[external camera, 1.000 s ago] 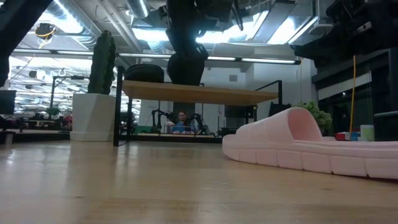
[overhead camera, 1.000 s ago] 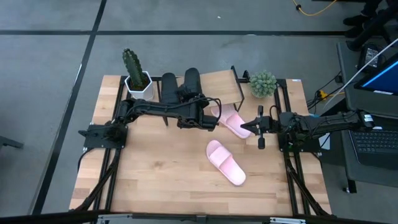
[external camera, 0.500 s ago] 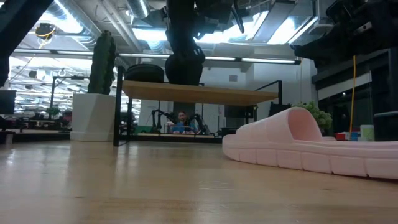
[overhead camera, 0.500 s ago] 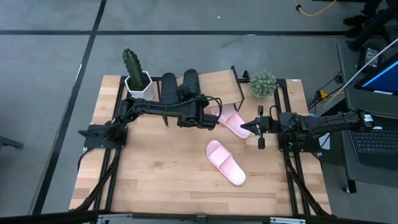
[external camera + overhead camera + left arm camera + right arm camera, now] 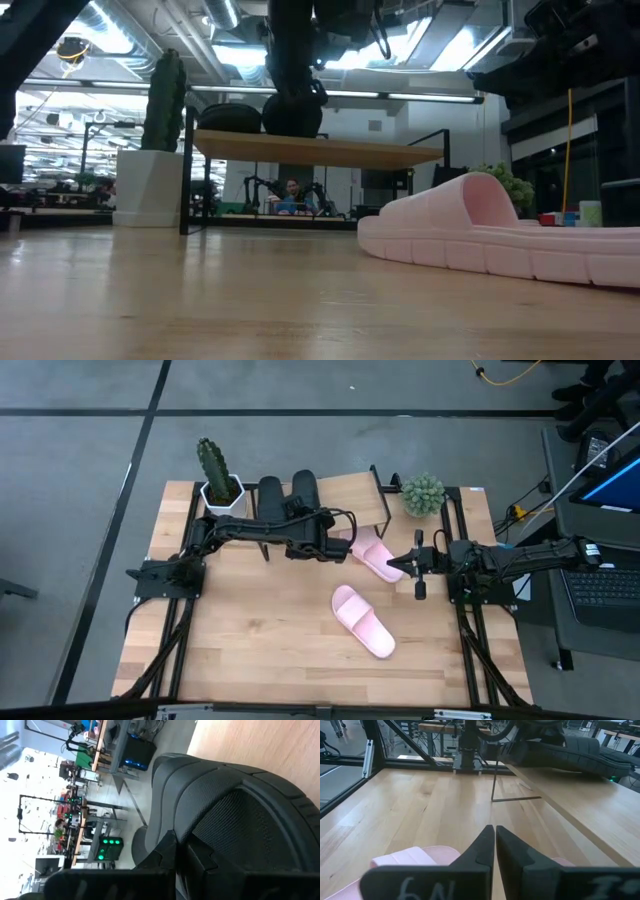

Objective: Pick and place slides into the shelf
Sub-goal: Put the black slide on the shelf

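The shelf (image 5: 350, 500) stands at the table's far side. One black slide (image 5: 270, 495) lies on its plank. A second black slide (image 5: 304, 490) sits right beside it, with my left gripper (image 5: 318, 528) shut at its near end; in the low view this slide (image 5: 292, 112) is at the plank's level under the arm. One pink slide (image 5: 362, 620) lies on the table's middle. Another pink slide (image 5: 375, 555) lies by the shelf's right leg. My right gripper (image 5: 414, 565) hovers shut just right of that one, holding nothing. My left gripper is shut on the second black slide at its near end (image 5: 220, 835), coming from the table's near side and slanting slightly down. Its own fingers (image 5: 172, 852) hide which part they pinch. The slide's underside appears to meet the plank (image 5: 320, 150).
A cactus in a white pot (image 5: 218, 478) stands at the shelf's left end, and a round green plant (image 5: 423, 493) at its right. A laptop (image 5: 605, 550) sits off the table's right edge. Bare tabletop (image 5: 250, 630) lies at the near left.
My left gripper has rolled a little and shifted the black slide slightly toward the table's left, up against the other black slide. In the low view the slide has shifted slightly left under the arm.
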{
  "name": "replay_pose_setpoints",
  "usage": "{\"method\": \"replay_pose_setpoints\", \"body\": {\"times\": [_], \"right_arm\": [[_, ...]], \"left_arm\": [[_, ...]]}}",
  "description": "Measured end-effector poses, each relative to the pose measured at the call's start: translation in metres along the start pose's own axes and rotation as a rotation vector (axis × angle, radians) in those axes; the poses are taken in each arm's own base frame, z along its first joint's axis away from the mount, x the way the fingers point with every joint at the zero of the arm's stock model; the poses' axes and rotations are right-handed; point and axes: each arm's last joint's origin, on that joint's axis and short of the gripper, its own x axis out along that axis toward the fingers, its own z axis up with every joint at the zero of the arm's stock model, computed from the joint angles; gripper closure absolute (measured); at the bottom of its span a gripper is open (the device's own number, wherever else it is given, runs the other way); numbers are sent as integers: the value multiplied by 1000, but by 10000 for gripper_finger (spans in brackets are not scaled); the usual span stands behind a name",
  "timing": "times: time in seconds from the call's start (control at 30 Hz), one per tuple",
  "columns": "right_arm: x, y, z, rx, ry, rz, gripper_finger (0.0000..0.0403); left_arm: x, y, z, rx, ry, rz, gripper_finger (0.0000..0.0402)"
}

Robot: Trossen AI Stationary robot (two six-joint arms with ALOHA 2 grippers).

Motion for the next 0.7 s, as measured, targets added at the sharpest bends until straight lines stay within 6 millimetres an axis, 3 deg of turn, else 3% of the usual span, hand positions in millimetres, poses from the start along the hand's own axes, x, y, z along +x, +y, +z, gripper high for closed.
{"method": "replay_pose_setpoints", "body": {"times": [0.2,0.7], "right_arm": [[0,0,0,-1,0,0,382],[0,0,0,0,0,0,382]], "left_arm": [[-1,-1,-1,1,11,-21,367],[-7,-4,-2,9,23,-66,347]]}}
